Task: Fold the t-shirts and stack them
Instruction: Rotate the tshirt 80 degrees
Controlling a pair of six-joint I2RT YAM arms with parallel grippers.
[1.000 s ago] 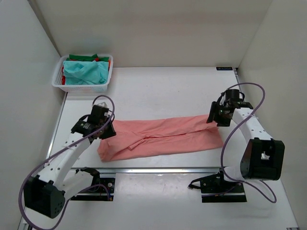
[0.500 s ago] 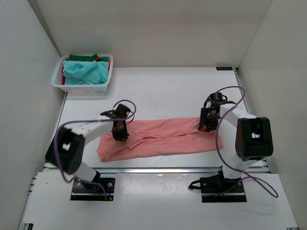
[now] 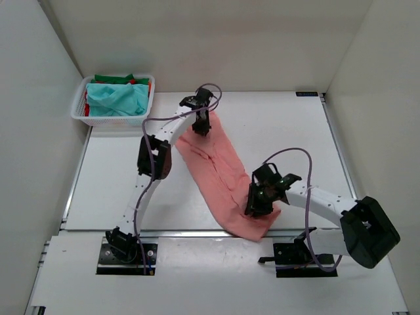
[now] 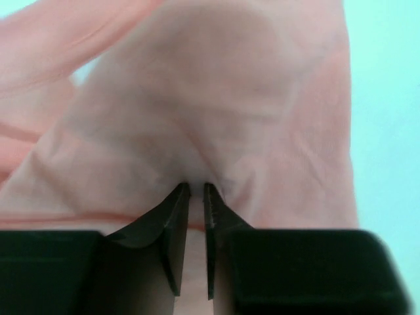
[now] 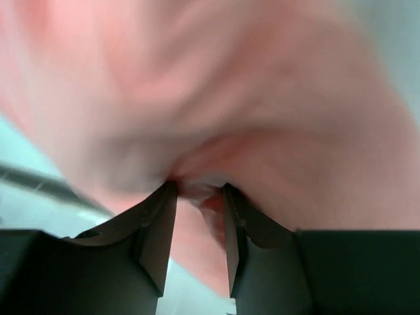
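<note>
Left fingers [image 4: 172, 220] and right fingers [image 5: 157, 226], nearly closed, each pinch the pink shirt [image 3: 220, 174]; white tabletop [image 3: 282, 131], white walls [image 3: 197, 39].

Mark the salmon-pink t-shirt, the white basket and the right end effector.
salmon-pink t-shirt [image 3: 220, 172]: top view, middle of the cloth.
white basket [image 3: 108, 121]: top view, its front wall.
right end effector [image 5: 199, 189]: right wrist view, midway between its fingertips.
</note>
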